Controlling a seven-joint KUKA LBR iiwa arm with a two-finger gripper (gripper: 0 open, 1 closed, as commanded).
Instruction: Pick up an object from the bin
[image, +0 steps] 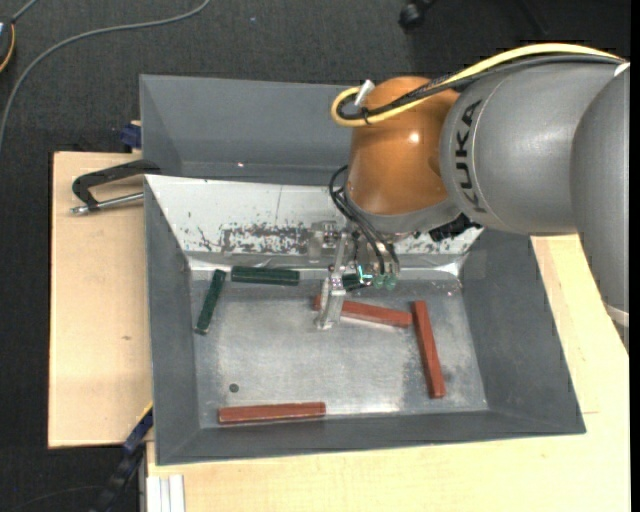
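Down low in bin (170, 330): gripper (335, 305) at mid-floor, close to back wall (250, 235). Open or closed: can't tell, wrist cover + cables in the way.

Edges / room, rel. to gripper:
- Behind: tight, back wall near.
- In front: wide bare floor, then 3rd red bar (272, 411) lying flat along front wall, well apart.
- View-left: short bare stretch, then green bar (265, 276) flat at foot of back wall; further out 2nd green bar (209, 302), tilted, near left wall. Small dark dot (233, 389) on floor, front-left, well apart.
- View-right: 2nd red bar (430, 350), roughly crosswise to nearest bar, close to its far end, near right wall.

Nearest item: red bar (378, 316). Long, thin, straight-edged, brick-red, lying flat. Near end right at gripper tip, rest running out to view-right w/ slight tilt. Touching or just beside: can't tell. Not seen clamped. Nothing stacked on it; bare floor along both long sides.
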